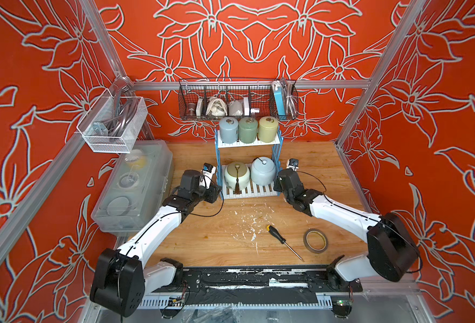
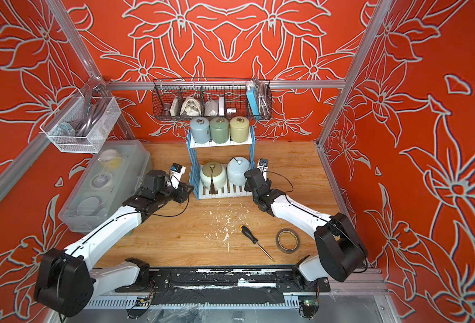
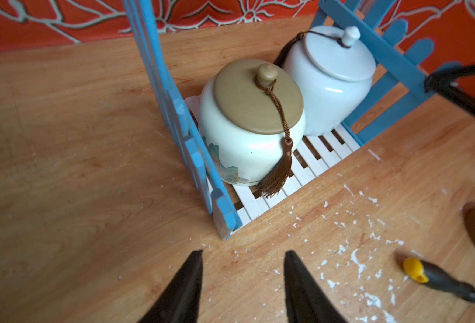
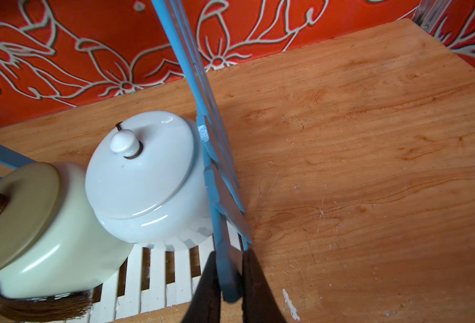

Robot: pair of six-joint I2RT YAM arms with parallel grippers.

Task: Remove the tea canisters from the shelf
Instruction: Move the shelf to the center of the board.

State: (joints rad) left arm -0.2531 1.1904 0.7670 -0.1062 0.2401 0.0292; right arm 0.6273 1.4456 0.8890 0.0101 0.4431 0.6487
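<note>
Grey-blue canister (image 1: pixel 228 130), sage green canister (image 1: pixel 248 130), yellow-green canister (image 1: pixel 268 129): 3 slim, in a row on upper tier of shelf (image 1: pixel 248 143). Cream canister (image 1: pixel 236 176) w/ brown tassel and pale blue canister (image 1: pixel 262 171): 2 round, side by side on lower tier. 5 total, none off. Shelf stands back-centre on table (image 1: pixel 202 237). R gripper (image 4: pixel 228 253): jaws clamped on a blue picket at shelf's front R side; R arm stretched fwd, elbow out, wrist angled inward. L gripper (image 3: pixel 243 254): fingers apart, nothing between, over bare table just off shelf's front L corner; L arm posed likewise. Nearer front: 1 screwdriver (image 1: pixel 283 242), 1 tape roll (image 1: pixel 315 240).
</note>
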